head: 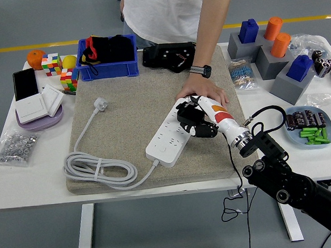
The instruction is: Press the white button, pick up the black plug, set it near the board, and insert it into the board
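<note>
The right arm (295, 186) enters from the near right corner and stretches diagonally toward the far left, its black jointed links low over the near edge of the worktop (38, 172). A silver wrist ring joins the black forearm to a white segment with an orange patch. At its tip the right robot hand (195, 122) points left, fingers curled inward and downward. The person at the far side reaches one bare arm down from the top, a watch on the wrist, the person's hand (204, 92) lying flat, palm down, just beyond the right robot hand.
</note>
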Robot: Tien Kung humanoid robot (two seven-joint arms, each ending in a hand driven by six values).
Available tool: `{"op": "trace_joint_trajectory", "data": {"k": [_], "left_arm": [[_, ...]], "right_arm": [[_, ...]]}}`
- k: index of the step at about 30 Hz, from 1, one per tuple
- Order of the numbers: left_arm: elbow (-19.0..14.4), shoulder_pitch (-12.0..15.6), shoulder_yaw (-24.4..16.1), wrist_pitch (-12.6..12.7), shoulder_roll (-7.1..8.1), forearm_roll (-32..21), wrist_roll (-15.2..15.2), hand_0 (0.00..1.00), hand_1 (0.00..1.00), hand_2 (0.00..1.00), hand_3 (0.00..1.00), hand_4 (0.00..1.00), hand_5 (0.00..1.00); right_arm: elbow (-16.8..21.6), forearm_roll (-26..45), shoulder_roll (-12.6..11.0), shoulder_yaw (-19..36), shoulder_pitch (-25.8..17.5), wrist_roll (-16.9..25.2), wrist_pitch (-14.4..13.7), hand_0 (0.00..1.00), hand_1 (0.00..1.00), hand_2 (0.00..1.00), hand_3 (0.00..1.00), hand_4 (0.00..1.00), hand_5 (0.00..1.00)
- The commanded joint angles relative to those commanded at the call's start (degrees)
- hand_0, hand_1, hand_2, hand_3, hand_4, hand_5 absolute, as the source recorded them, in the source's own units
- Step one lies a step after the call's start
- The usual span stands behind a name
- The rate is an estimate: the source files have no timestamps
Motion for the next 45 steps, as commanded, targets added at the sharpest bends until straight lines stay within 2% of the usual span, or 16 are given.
{"op": "trace_joint_trajectory", "data": {"k": [9,15,24,30,34,38,45], "left_arm": [[0.0,0.0,-0.2,-0.1,0.04,0.6,0.0,0.679,0.675,0.656,0.677,0.515,0.204],[0.0,0.0,0.3,0.0,0.01,-0.5,0.0,0.679,0.675,0.656,0.677,0.514,0.202],[0.0,-0.1,0.8,0.1,0.36,-1.5,-0.1,0.680,0.675,0.657,0.678,0.515,0.197],[0.0,-0.4,0.9,0.1,0.57,-1.5,-0.2,0.683,0.676,0.657,0.679,0.518,0.190],[0.0,-0.5,0.8,0.1,0.76,-1.6,-0.3,0.684,0.675,0.656,0.679,0.519,0.188],[0.0,-0.5,0.3,0.2,0.90,-1.1,-0.2,0.684,0.675,0.656,0.679,0.519,0.188],[0.0,-1.9,2.1,-0.1,1.37,-1.8,-0.2,0.684,0.675,0.656,0.679,0.521,0.188]], "right_arm": [[8.5,-0.4,-2.4,3.5,-0.4,-0.7,0.2,0.682,0.592,0.524,0.609,0.768,0.062],[12.7,-1.2,-4.3,6.4,-3.3,-1.5,0.6,0.682,0.592,0.524,0.608,0.768,0.062],[19.0,-2.5,-9.7,17.6,-13.8,-4.0,1.5,0.680,0.592,0.531,0.609,0.783,0.069],[22.3,-3.5,-12.1,25.8,-20.9,-5.1,2.0,0.684,0.599,0.536,0.611,0.791,0.073],[23.5,-4.0,-12.5,31.1,-25.6,-5.6,2.4,0.685,0.602,0.539,0.616,0.796,0.079],[24.8,-4.7,-11.8,36.1,-29.3,-5.9,2.4,0.685,0.602,0.539,0.616,0.796,0.079],[25.2,-5.6,-11.0,41.4,-31.5,-5.9,2.3,0.687,0.602,0.539,0.616,0.798,0.080]]}}
